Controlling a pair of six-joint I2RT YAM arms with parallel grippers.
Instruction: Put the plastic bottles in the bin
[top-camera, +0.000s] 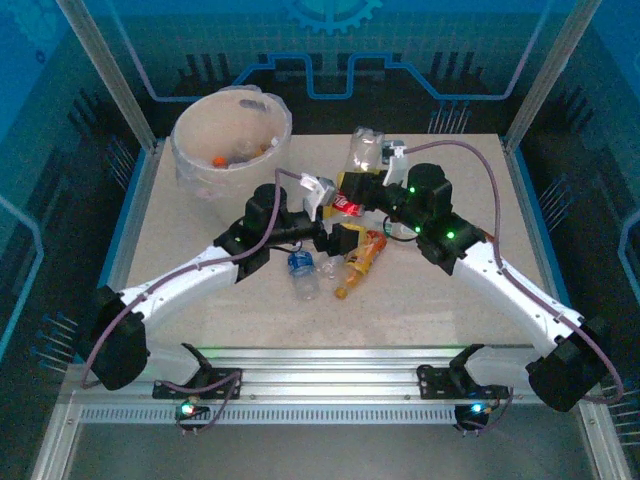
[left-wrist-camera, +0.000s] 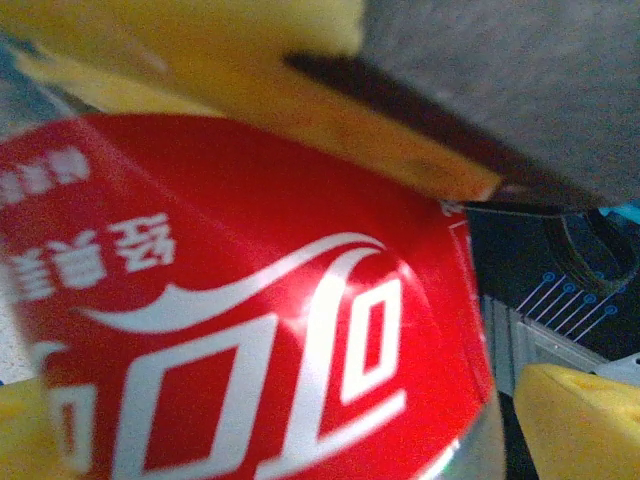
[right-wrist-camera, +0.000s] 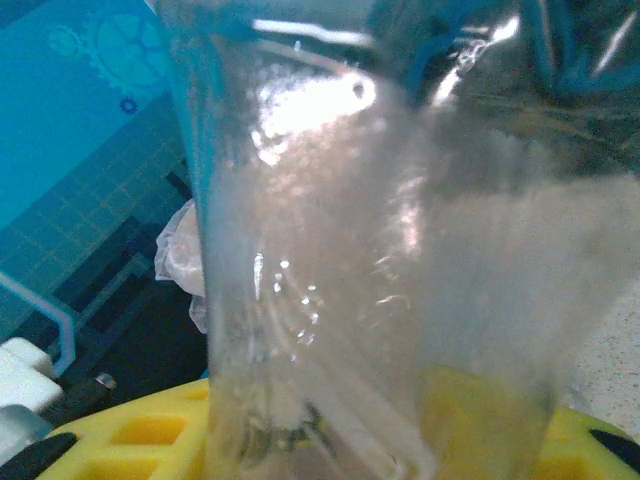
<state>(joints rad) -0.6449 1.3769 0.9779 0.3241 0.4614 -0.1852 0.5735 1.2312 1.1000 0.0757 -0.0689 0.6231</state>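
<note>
Inside the right hand (right-wrist-camera: 360, 445) sits a clear, glossy plastic bottle (right-wrist-camera: 380, 250).

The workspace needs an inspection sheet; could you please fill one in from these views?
Surface: beige table, no spills seen.
Job's things: bin far left with bottles inside; blue-label bottle and orange bottle lie mid-table.
Clutter: nothing seen.
Grippers: left gripper open around red-label bottle; right gripper shut on clear bottle.
Cables: purple cables run along both arms.
Surroundings: blue panels, metal frame.
</note>
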